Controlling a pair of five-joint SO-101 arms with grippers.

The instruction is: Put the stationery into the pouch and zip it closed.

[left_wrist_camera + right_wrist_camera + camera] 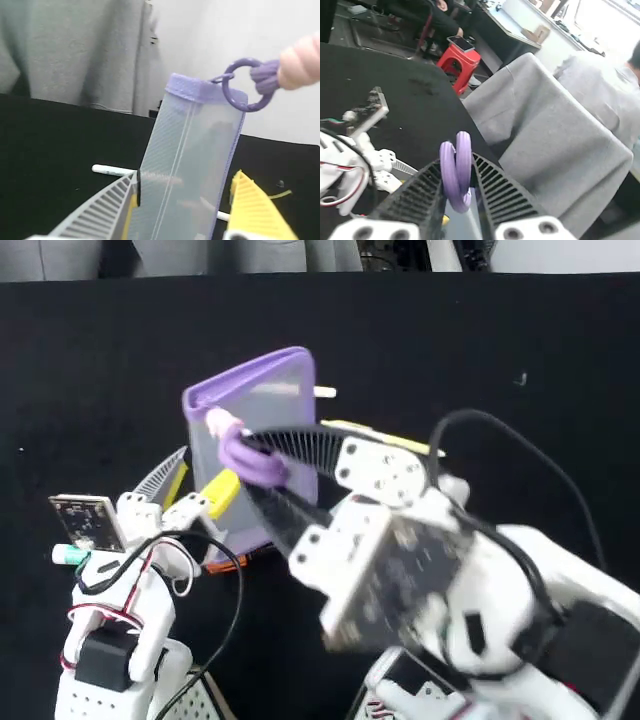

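Observation:
A purple mesh pouch (262, 405) hangs over the table from my right gripper. My left gripper (195, 485) holds its lower part between a grey finger (102, 212) and a yellow finger (255, 210), with the pouch (190, 160) between them. On the pouch's top edge, the zipper carries a purple ring (243, 85) and a pink charm (302, 62). My right gripper (457, 187) has its black fingers (300, 445) shut on the purple ring (456, 167). A white pen (112, 170) lies on the table behind the pouch, its end (325, 392) showing past the pouch's side.
A yellow stick-like item (390, 438) lies right of the pouch, partly under the right arm (440, 570). Something orange (228, 561) peeks out at the pouch's near bottom edge. The black table (480, 350) spreads far and right.

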